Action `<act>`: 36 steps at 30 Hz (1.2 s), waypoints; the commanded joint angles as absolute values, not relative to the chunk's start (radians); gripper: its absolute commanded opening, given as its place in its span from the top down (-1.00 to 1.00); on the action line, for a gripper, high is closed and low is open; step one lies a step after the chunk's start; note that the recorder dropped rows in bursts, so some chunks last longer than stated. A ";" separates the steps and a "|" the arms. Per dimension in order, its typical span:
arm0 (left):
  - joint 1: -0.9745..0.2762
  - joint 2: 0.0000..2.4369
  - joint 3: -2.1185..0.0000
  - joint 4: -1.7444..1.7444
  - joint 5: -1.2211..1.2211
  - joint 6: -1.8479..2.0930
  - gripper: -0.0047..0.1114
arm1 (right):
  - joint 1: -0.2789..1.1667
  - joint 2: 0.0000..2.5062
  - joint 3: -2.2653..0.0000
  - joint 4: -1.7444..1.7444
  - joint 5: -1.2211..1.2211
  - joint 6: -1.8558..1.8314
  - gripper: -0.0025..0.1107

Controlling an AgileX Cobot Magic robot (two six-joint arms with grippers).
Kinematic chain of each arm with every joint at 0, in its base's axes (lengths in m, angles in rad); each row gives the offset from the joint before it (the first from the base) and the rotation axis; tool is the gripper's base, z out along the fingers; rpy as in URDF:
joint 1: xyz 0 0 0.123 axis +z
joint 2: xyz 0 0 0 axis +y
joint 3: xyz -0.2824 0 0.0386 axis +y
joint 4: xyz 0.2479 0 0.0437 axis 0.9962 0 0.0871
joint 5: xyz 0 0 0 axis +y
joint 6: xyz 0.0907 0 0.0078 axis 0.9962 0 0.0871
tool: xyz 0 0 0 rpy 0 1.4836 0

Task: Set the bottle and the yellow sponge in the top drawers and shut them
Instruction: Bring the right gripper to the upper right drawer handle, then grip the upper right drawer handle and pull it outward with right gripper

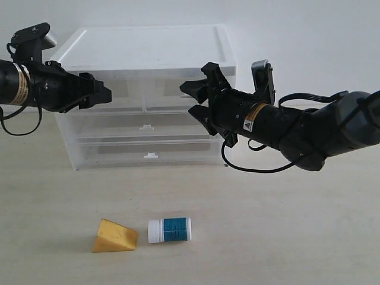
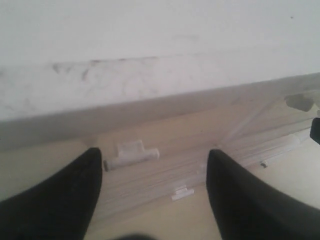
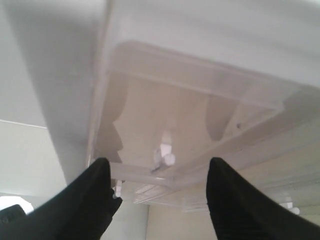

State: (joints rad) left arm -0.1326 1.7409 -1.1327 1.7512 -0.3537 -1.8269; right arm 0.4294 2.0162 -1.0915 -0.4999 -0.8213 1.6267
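The yellow sponge (image 1: 114,236) lies on the beige table at the front, with the bottle (image 1: 170,230) on its side just to its right. Both are apart from the arms. The two top drawers (image 1: 127,97) (image 1: 169,95) look shut in the white-topped cabinet (image 1: 148,50). My left gripper (image 1: 105,94) (image 2: 155,161) stands open in front of the left top drawer, its white pull tab (image 2: 131,155) just beyond the fingertips. My right gripper (image 1: 189,100) (image 3: 157,167) is open before the right top drawer, with that drawer's tab (image 3: 165,152) between the fingers' line. Neither holds anything.
Two full-width drawers (image 1: 146,126) (image 1: 151,156) sit below the top pair, each with a small white tab. A plain white wall stands behind the cabinet. The table (image 1: 285,237) stretches in front and to the right.
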 commanded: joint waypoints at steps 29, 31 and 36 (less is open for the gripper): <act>-0.138 1.741 -1.164 1.731 -0.277 -1.803 -0.09 | 0.428 2.028 -1.160 -0.417 -0.776 1.519 0.19; -0.138 1.741 -1.164 1.731 -0.277 -1.805 -0.09 | 0.428 2.028 -1.160 -0.417 -0.776 1.519 0.34; -0.138 1.741 -1.164 1.731 -0.279 -1.805 -0.09 | 0.428 2.028 -1.160 -0.415 -0.776 1.508 0.71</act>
